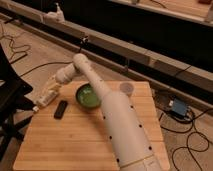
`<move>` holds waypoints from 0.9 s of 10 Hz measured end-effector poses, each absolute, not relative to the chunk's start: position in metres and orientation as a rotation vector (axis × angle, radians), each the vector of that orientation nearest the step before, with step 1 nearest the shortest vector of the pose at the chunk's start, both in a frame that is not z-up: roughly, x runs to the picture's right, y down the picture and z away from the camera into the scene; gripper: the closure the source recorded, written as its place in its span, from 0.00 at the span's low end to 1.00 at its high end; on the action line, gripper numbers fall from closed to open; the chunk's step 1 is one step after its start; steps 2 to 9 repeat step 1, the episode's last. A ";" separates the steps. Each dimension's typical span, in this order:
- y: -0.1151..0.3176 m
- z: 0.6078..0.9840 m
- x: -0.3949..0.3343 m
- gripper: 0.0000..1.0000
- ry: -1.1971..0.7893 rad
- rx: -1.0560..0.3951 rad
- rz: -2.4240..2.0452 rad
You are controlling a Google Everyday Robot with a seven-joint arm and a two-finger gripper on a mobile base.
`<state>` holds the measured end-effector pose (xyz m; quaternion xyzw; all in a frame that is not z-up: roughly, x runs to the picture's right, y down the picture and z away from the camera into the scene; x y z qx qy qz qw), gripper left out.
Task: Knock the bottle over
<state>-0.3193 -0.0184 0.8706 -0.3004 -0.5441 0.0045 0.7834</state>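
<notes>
Since my gripper (46, 96) sits at the desk's (90, 140) ten o'clock edge against the bottle (42, 98) (finger state I cannot tell), I'd push sideways near its cap.

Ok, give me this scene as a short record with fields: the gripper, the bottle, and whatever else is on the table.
gripper: gripper at the table's left edge, far-left corner area
bottle: bottle at the left edge by the gripper, tipped on its side
table: wooden table
bowl: green bowl, partly behind the arm
dark object: small black object left of the bowl
cup: whitish cup near the far-right edge
</notes>
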 end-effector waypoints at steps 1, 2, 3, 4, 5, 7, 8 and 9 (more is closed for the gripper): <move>-0.019 0.871 -0.318 0.93 -1.173 -0.648 0.013; -0.019 0.871 -0.318 0.93 -1.173 -0.648 0.013; -0.019 0.871 -0.318 0.93 -1.173 -0.648 0.013; -0.019 0.871 -0.318 0.93 -1.173 -0.648 0.013; -0.019 0.871 -0.318 0.93 -1.173 -0.648 0.013; -0.019 0.871 -0.318 0.93 -1.173 -0.648 0.013; -0.019 0.871 -0.318 0.93 -1.173 -0.648 0.013; -0.019 0.871 -0.318 0.93 -1.173 -0.648 0.013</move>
